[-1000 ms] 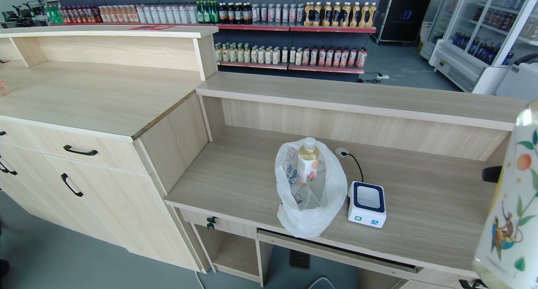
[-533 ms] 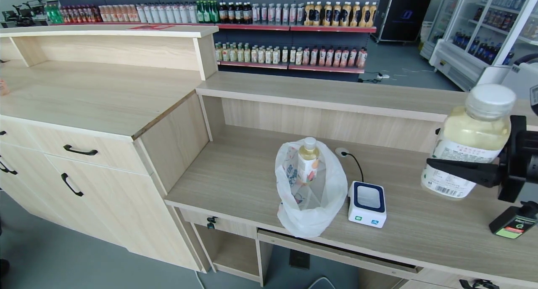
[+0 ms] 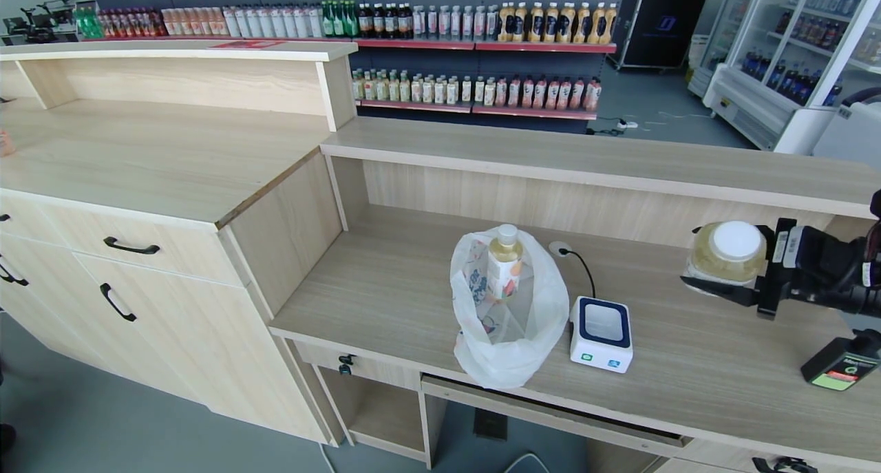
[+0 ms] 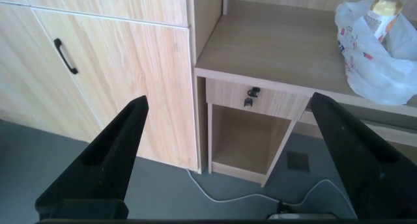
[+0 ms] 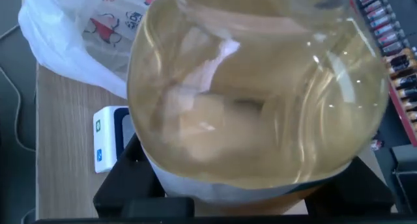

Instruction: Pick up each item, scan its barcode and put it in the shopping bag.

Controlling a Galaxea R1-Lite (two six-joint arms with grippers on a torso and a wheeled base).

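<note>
My right gripper (image 3: 723, 280) is shut on a bottle of pale yellow drink (image 3: 728, 253) with a white cap, held above the right part of the counter, its cap turned toward the head camera. The bottle (image 5: 260, 100) looms close in the right wrist view. A white barcode scanner (image 3: 601, 333) with a dark window lies on the counter to the bottle's left. Beside it stands the white shopping bag (image 3: 507, 321), with another bottle (image 3: 504, 263) upright inside. My left gripper (image 4: 228, 159) is open, high in front of the counter's cabinet, far from the bag (image 4: 378, 48).
A raised wooden ledge (image 3: 585, 160) runs behind the counter, and a taller cabinet (image 3: 158, 177) stands to the left. A small black device with a green label (image 3: 836, 366) sits at the counter's right. The scanner's cable (image 3: 581, 266) runs back to a hole.
My right gripper has carried the bottle down and tipped it, from upright high at the right to lower over the counter with its cap toward the camera. Bag and scanner have stayed put.
</note>
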